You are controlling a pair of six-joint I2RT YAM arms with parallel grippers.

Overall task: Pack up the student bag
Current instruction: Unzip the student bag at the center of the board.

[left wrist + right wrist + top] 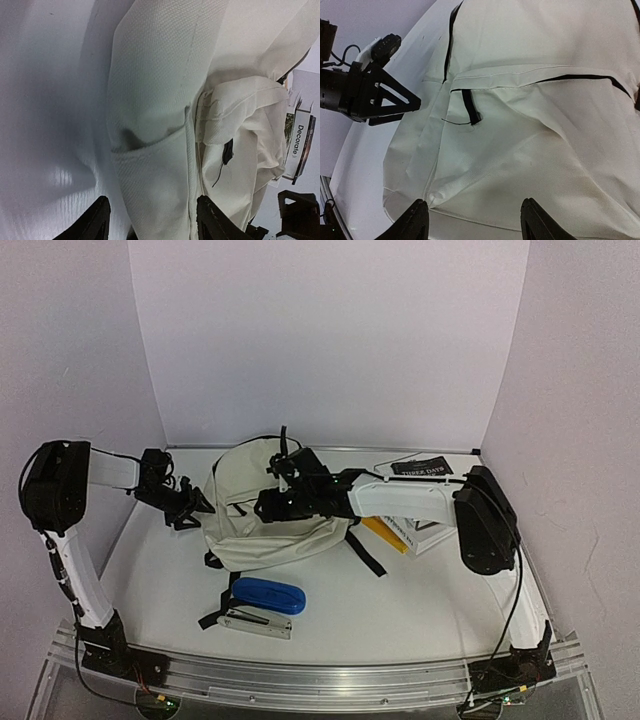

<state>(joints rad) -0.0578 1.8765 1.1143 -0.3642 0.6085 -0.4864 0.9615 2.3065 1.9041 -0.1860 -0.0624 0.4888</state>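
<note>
The student bag (262, 525), cream fabric with black zippers and straps, lies in the middle of the table. My left gripper (196, 504) stands open at the bag's left side. In the left wrist view the left gripper (152, 222) has its two black fingers either side of the side pocket (150, 180), not pinching it. My right gripper (270, 506) hovers over the bag's top face. In the right wrist view the right gripper (475, 222) is open above the cloth, with a black zipper pull (470, 107) ahead of it. The zippers look open.
A blue case (268, 595) and a silver stapler (256, 623) lie in front of the bag. Stacked books (412, 530), one yellow, sit right of the bag under the right arm. A black flat item (420, 467) lies at the back right. White walls enclose the table.
</note>
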